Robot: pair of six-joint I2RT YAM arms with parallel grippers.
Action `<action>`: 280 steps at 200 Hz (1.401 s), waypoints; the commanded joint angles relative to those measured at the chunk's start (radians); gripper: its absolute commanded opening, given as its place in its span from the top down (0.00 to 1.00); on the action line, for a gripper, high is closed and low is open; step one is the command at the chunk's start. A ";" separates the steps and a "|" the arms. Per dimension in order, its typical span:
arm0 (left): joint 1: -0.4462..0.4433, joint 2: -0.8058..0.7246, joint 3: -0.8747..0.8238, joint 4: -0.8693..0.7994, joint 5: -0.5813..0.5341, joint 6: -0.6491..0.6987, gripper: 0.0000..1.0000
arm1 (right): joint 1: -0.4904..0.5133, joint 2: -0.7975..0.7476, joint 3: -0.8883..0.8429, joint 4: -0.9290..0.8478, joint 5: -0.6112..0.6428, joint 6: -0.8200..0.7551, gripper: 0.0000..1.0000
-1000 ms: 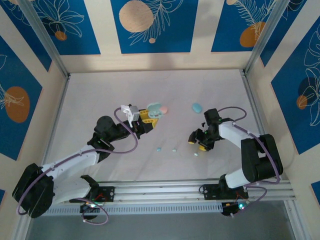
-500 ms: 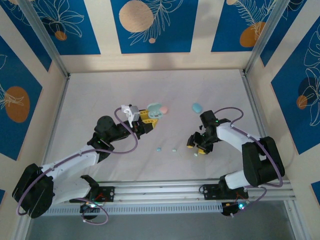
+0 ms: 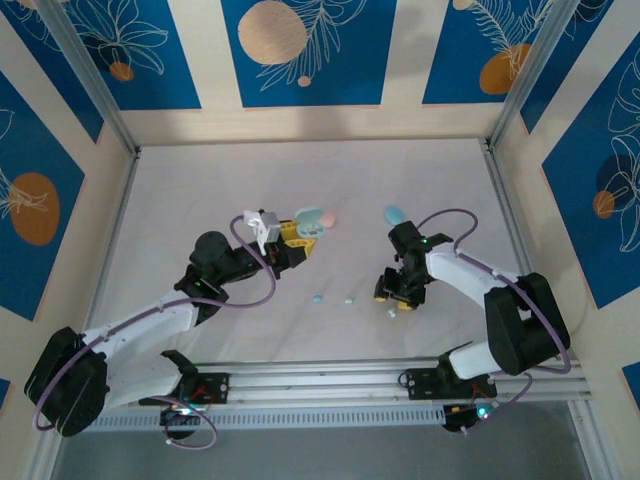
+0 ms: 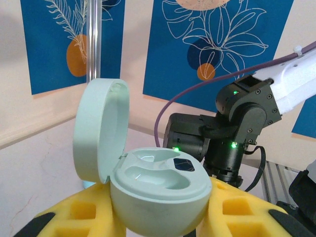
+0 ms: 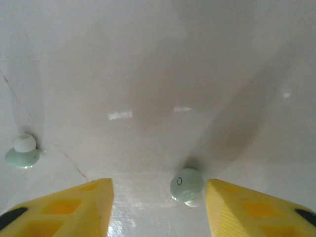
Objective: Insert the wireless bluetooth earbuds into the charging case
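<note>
My left gripper (image 3: 297, 233) is shut on a pale mint charging case (image 4: 158, 190), gripped between its yellow pads (image 4: 244, 212). The case's lid (image 4: 98, 128) stands open and both wells look empty. My right gripper (image 5: 158, 207) hangs open just over the table. A pale mint earbud (image 5: 186, 185) lies between its fingers, close to the right one, and touches neither. A second mint earbud (image 5: 22, 151) lies off to the left. From above, a light blue earbud (image 3: 317, 298) and a mint one (image 3: 348, 299) lie left of the right gripper (image 3: 393, 297).
A light blue case (image 3: 394, 214) and a pink case (image 3: 328, 219) lie on the white table behind the arms. Patterned walls and metal posts (image 3: 520, 75) fence the table on three sides. The right arm (image 4: 237, 128) stands behind the held case.
The right gripper has moved toward the near edge, over the mint earbud, and its jaws have narrowed a little. The left arm and its case have not moved.
</note>
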 commanded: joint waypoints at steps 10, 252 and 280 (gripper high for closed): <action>-0.005 -0.011 0.015 0.013 -0.008 0.005 0.71 | 0.042 0.052 0.046 -0.077 0.110 0.017 0.54; -0.005 -0.006 0.019 0.003 -0.006 0.003 0.71 | 0.092 0.130 0.034 -0.041 0.122 0.060 0.73; -0.005 -0.005 0.018 0.002 -0.008 0.000 0.71 | 0.092 0.137 0.035 -0.041 0.129 0.046 0.74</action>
